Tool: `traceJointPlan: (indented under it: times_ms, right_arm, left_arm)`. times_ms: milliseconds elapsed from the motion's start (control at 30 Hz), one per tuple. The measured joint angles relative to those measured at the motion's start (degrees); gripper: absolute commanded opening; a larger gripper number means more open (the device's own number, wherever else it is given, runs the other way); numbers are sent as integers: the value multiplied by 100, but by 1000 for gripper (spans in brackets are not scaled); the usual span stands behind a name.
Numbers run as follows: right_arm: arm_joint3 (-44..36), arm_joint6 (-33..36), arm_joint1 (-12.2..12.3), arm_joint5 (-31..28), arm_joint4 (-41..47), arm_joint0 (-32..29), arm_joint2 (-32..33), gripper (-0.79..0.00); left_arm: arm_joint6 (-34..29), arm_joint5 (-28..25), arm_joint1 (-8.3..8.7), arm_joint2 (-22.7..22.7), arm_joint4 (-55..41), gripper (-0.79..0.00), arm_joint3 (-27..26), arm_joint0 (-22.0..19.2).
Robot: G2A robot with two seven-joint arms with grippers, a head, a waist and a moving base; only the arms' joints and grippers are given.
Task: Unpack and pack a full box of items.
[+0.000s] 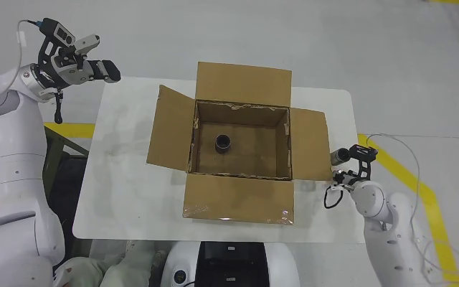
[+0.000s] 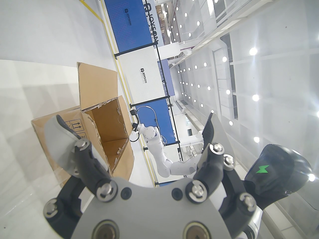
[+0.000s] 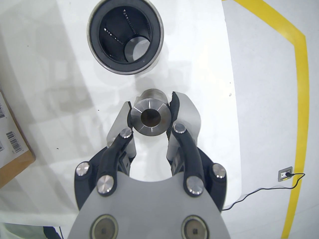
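An open cardboard box (image 1: 240,147) sits mid-table with all flaps folded out, and a black cylinder (image 1: 223,144) stands on its floor. My right gripper (image 3: 150,115) is shut on a small steel cylinder (image 3: 150,118) with a bored centre, low over the white table beside the box's right flap (image 1: 310,143). Just past its fingertips, a larger steel sleeve with a black lining (image 3: 124,32) stands upright on the table. My left gripper (image 2: 135,125) is open and holds nothing, raised over the table's far left corner (image 1: 107,69).
The white table (image 1: 122,179) has bare room to the left of the box. Its right edge (image 3: 230,80) runs close to my right gripper, with grey floor and a yellow line (image 3: 299,75) beyond. A box flap corner with labels (image 3: 12,135) lies near the right gripper.
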Motion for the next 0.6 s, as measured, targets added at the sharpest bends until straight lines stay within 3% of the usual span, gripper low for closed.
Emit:
traceJointPlan:
  times_ms: [133, 600]
  right_arm:
    - [23, -6, 1, 4, 27, 6, -5, -200]
    - [-1016, -152, 37, 170, 159, -485, 483, -188]
  left_arm:
    - [0, 0, 0, 0, 0, 0, 0, 0]
    - [0, 0, 0, 0, 0, 0, 0, 0]
